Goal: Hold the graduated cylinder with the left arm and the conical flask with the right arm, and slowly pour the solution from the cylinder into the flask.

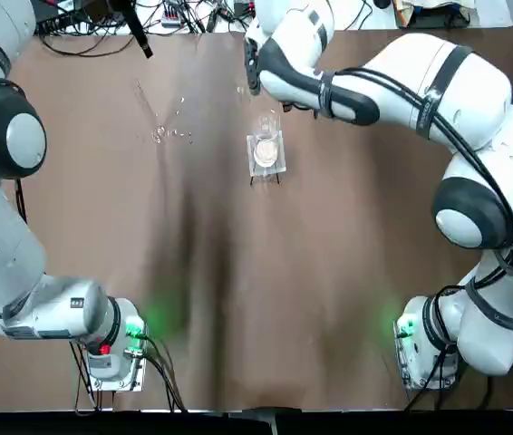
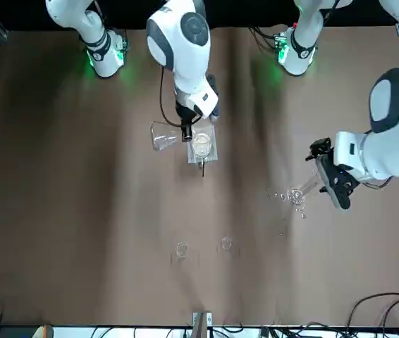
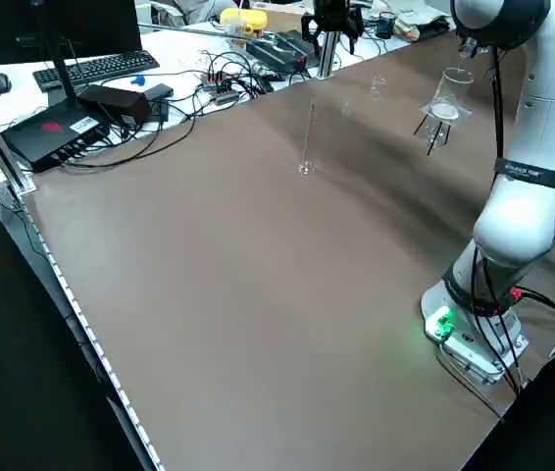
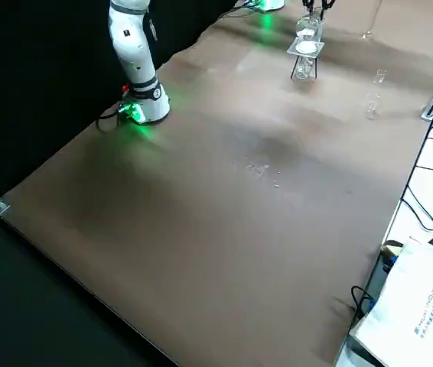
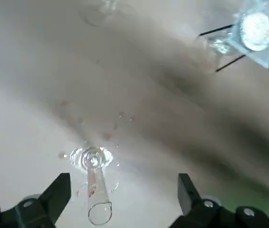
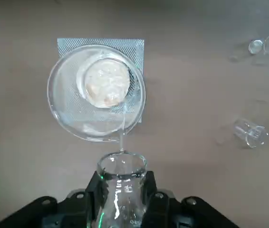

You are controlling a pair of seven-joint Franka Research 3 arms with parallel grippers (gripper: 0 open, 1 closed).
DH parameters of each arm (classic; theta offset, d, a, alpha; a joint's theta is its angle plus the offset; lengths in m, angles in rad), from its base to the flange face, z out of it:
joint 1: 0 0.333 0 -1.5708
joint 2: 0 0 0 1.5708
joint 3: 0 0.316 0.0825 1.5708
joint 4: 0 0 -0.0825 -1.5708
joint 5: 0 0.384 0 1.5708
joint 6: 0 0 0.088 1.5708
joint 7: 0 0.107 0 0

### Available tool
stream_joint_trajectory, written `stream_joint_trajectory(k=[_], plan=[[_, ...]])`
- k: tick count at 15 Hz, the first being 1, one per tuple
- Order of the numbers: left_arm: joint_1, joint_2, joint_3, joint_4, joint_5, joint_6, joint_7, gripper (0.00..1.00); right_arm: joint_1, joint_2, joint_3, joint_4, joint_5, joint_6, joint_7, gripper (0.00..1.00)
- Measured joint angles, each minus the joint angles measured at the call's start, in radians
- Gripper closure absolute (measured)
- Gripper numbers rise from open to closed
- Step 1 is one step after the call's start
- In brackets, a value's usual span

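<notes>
while the right gripper (image 6: 122, 190) clamps the conical flask (image 6: 121, 178) beside the beaker (image 6: 96, 92) | left gripper (image 5: 122, 202) spread above the standing graduated cylinder (image 5: 95, 190) | next: move away, still open

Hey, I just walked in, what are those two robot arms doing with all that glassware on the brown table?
The right gripper is shut on the conical flask, holding it tilted beside the beaker that sits on a small mesh stand. The left gripper is open above the graduated cylinder, which stands upright on the table, not yet gripped or lifted. Pouring from the flask into the beaker has begun.
</notes>
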Motion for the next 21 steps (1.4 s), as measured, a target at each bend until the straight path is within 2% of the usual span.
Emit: stream_joint_trajectory(k=[4,7,10,13,16,17,21], plan=[[-0.037,-0.024,0.000,-0.003,0.121,-0.005,-0.281,0.01,-0.015,-0.007,0.000,0.000,0.045,0.000,-0.030,0.61],[-0.045,-0.050,0.000,-0.005,0.184,-0.052,-0.532,0.01,-0.020,-0.009,0.000,0.000,0.063,0.000,-0.041,0.61],[-0.049,-0.070,-0.001,-0.006,0.239,-0.089,-0.732,0.01,-0.053,-0.025,-0.002,0.006,0.130,0.001,-0.078,0.61],[-0.052,-0.086,-0.002,-0.006,0.272,-0.103,-0.861,0.01,-0.122,-0.062,-0.004,0.011,0.192,0.000,-0.146,0.61],[-0.056,-0.108,-0.003,-0.006,0.292,-0.115,-0.904,0.01,-0.202,-0.088,-0.006,0.011,0.256,-0.003,-0.219,0.61],[-0.056,-0.123,-0.003,-0.006,0.294,-0.131,-0.910,0.01,-0.266,-0.092,-0.008,0.011,0.302,-0.004,-0.275,0.61],[-0.067,-0.141,-0.007,-0.006,0.294,-0.176,-1.054,0.00,-0.397,-0.092,-0.010,0.008,0.411,-0.008,-0.361,0.61]])
